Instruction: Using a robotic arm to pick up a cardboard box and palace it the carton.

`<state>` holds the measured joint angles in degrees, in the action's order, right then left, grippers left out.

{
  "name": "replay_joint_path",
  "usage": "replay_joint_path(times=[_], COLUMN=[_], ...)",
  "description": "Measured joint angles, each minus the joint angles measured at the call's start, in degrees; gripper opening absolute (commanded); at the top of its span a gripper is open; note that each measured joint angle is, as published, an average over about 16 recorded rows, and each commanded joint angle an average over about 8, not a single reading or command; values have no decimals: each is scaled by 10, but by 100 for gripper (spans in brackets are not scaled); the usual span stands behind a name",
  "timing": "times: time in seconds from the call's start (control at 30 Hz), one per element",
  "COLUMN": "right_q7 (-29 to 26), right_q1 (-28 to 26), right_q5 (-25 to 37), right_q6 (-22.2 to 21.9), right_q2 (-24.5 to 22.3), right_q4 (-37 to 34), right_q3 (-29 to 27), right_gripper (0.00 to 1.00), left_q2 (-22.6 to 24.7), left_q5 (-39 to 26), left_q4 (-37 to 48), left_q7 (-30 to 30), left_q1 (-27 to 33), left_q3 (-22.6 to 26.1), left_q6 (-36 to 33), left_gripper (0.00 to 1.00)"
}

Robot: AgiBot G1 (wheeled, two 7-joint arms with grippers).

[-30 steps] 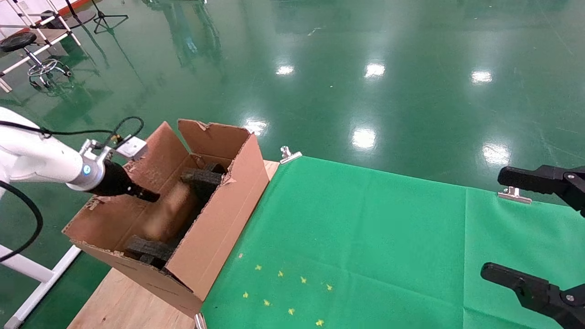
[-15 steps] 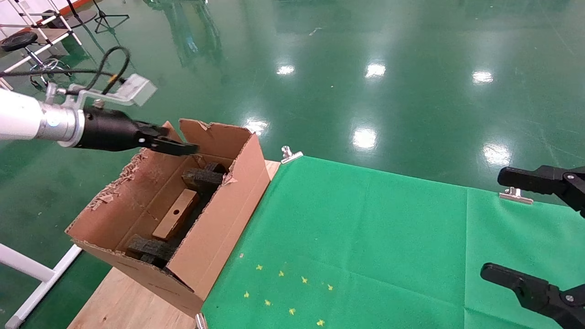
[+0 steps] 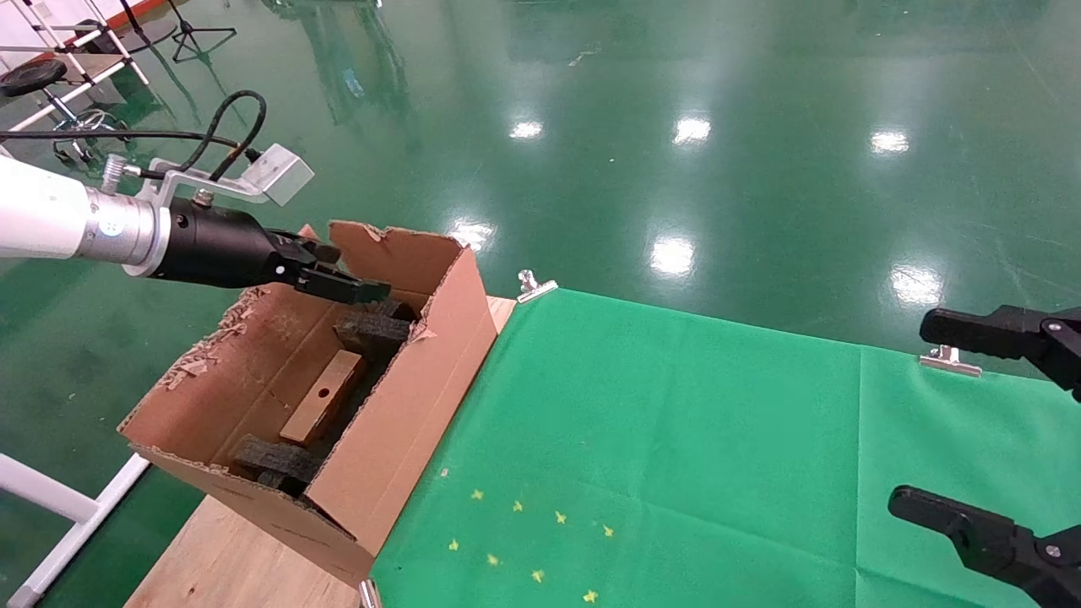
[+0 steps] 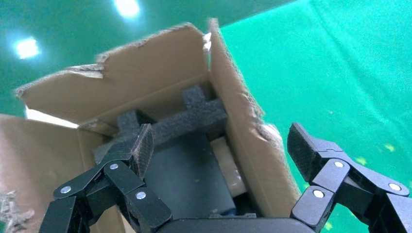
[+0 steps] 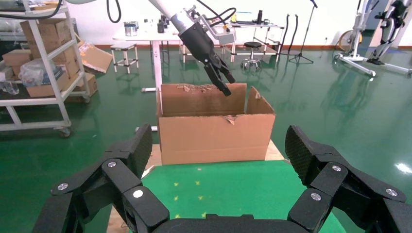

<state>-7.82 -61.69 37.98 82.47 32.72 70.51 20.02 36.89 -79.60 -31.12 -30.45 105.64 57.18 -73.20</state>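
The small cardboard box lies inside the carton, between two black foam blocks, with its round hole facing up. In the left wrist view only a pale end of the box shows beside the carton's wall. The white robotic arm holds my left gripper open and empty above the carton's far end; it also shows in the left wrist view. My right gripper is open and empty at the table's right side, and also shows in the right wrist view.
The carton stands on the wooden table's left end, beside a green cloth held by metal clips. Small yellow marks dot the cloth's front. A white frame and a stool stand on the floor at left.
My left gripper has risen out of the carton, leaving the small box lying inside. It now hangs open over the carton's far end. The right arm has not moved.
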Motion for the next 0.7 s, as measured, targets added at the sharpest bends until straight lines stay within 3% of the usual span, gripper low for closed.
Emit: replay_joint_path(times=[0.7], right_q7=[0], right_q1=[0], right_q5=[0], right_q6=[0], right_q2=[0], right_q4=[0], right_q3=[0], right_gripper=[100], left_q2=[-6], left_q5=[128], left_q4=[-143], left_q7=[67], left_q1=[-150], left_q3=[-140], left_q6=[-41], left_gripper=[100])
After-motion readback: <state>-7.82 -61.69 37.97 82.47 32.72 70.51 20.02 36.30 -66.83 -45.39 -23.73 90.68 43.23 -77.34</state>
